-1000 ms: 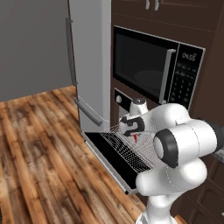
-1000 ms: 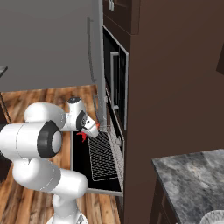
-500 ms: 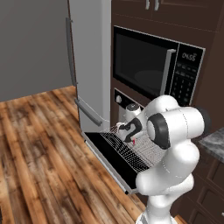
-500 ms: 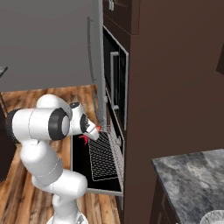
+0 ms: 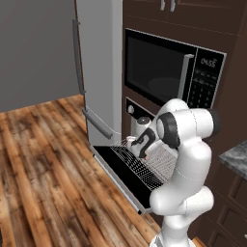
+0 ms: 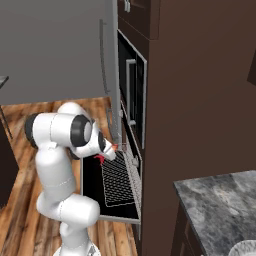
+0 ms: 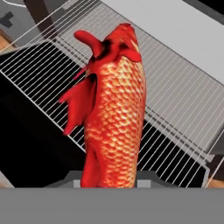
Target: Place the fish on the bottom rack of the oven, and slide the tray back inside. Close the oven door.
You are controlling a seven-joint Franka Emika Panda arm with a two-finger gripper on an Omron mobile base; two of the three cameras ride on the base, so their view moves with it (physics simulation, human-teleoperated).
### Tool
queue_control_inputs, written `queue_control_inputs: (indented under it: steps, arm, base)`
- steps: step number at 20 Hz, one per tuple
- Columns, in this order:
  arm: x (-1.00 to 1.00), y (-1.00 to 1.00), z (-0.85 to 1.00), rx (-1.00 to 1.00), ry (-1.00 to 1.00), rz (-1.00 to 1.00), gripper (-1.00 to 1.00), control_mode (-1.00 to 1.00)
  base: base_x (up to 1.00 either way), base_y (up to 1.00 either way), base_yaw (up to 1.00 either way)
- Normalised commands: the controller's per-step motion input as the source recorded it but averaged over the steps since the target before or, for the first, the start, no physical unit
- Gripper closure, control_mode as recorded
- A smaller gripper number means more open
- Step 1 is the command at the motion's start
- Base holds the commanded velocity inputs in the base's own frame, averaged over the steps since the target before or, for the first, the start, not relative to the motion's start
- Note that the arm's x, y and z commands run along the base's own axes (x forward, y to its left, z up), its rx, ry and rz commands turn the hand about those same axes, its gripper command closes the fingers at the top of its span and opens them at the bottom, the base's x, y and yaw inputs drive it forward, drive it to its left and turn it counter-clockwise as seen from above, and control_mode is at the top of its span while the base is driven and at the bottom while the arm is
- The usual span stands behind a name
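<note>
My gripper (image 6: pixel 107 154) is shut on the red-orange fish (image 7: pixel 115 114), and in the hand view the fish hides the fingertips. The fish (image 6: pixel 106 157) hangs a little above the silver wire bottom rack (image 7: pixel 179 103), which is pulled out over the open oven door (image 5: pixel 121 176). From the left base, the gripper (image 5: pixel 138 144) sits over the rack (image 5: pixel 144 164) near its left end. The oven's knob panel (image 5: pixel 130 110) is just behind it. I cannot tell whether the fish touches the wires.
A black built-in microwave (image 5: pixel 166 72) with a keypad sits above the oven. A grey fridge (image 5: pixel 96 67) with a long handle stands to the left. A stone countertop (image 6: pixel 220 210) lies to the right, and wood floor (image 5: pixel 43 164) spreads in front of the door.
The arm's upper links have swung more upright. The gripper has carried the fish a little closer to the oven over the rack. Door and rack have not moved.
</note>
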Motion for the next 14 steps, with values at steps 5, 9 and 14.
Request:
queue_control_inputs:
  steps: [5, 9, 14]
  arm:
    - [0.48, 0.00, -0.30, 0.00, 0.00, -0.01, 1.00, -1.00]
    - [0.49, 0.10, -0.39, -0.02, 0.01, -0.02, 1.00, -1.00]
    - [0.47, 0.14, -0.44, -0.03, 0.04, -0.04, 1.00, -1.00]
  base:
    - [0.00, 0.00, 0.00]
    - [0.00, 0.00, 0.00]
    - [0.00, 0.00, 0.00]
